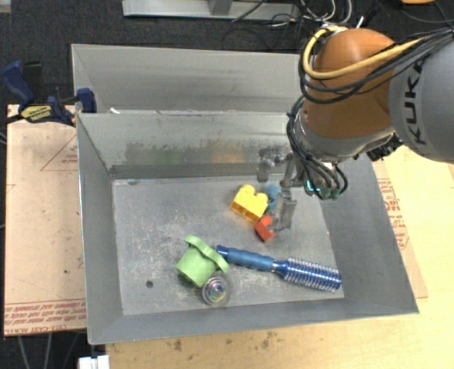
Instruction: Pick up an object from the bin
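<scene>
My gripper (281, 212) hangs over the middle right of the bin, its fingers pointing down beside a yellow toy block (248, 202). A small red-orange piece (265, 228) lies right at the fingertips, just below the yellow block; whether the fingers touch it I cannot tell. A little light-blue piece (271, 194) peeks out between the yellow block and the fingers. Nothing shows gripped between the fingers.
Nearer the front lie a blue hairbrush (281, 266) with its bristled head to the right, and a green cup-like thing (198, 261) with a shiny round metal piece (215, 290) against it. The arm with its orange cover fills the upper right.
</scene>
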Controlling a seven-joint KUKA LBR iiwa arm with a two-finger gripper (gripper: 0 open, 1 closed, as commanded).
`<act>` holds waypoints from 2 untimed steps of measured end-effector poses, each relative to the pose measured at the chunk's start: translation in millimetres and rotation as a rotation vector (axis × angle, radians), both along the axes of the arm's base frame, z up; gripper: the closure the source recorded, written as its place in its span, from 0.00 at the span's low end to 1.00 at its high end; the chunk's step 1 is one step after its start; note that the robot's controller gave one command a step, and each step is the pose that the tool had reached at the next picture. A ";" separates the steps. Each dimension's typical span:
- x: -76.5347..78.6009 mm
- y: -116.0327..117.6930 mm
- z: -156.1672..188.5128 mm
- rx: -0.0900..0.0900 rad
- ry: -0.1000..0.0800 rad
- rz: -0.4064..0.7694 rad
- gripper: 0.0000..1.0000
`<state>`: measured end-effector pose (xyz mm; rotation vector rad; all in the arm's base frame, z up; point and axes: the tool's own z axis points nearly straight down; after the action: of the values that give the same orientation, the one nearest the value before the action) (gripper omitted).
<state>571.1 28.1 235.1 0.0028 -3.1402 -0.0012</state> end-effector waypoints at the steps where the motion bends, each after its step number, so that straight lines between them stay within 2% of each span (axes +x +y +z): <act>1: 62.9 -17.2 -165.8 0.001 -0.012 0.139 0.00; 2: 63.5 -16.7 -160.0 0.002 -0.010 0.139 1.00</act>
<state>634.6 11.4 75.0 0.2214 -3.1426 -0.0041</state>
